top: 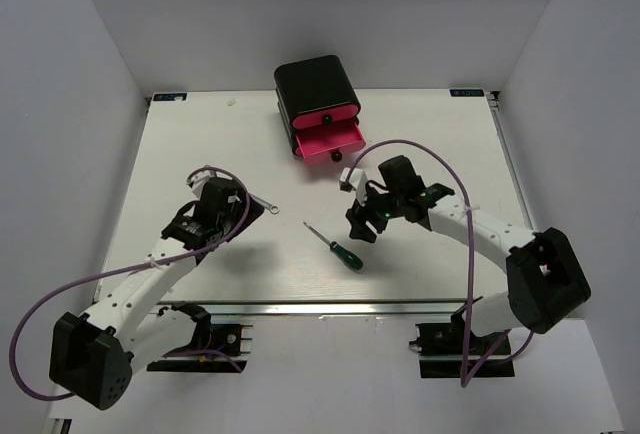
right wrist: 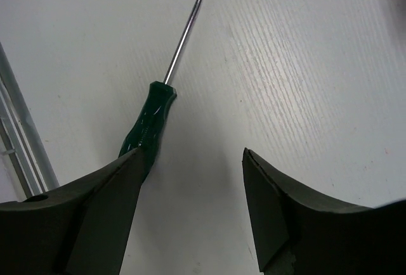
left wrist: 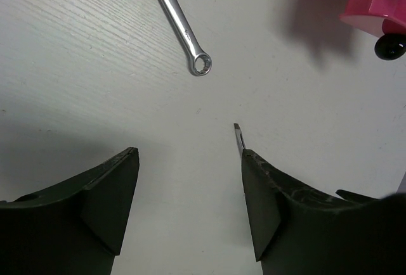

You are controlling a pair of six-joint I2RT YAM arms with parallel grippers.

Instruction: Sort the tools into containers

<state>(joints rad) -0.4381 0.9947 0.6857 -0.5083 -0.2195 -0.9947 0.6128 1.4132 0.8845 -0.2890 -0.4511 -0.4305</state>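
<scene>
White grained table (top: 200, 134) | steel wrench (left wrist: 184, 31) — ring-ended | glossy green screwdriver (right wrist: 149, 120)

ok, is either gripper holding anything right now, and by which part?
Nothing is held. The left gripper is open, the wrench lying free ahead of it. The right gripper is open too, the screwdriver lying loose beside one finger.

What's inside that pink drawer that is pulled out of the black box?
The exposed part of the open drawer looks plain pink; I can make out no tool there. Its back part is hidden under the black chest, so anything there is unseen.
</scene>
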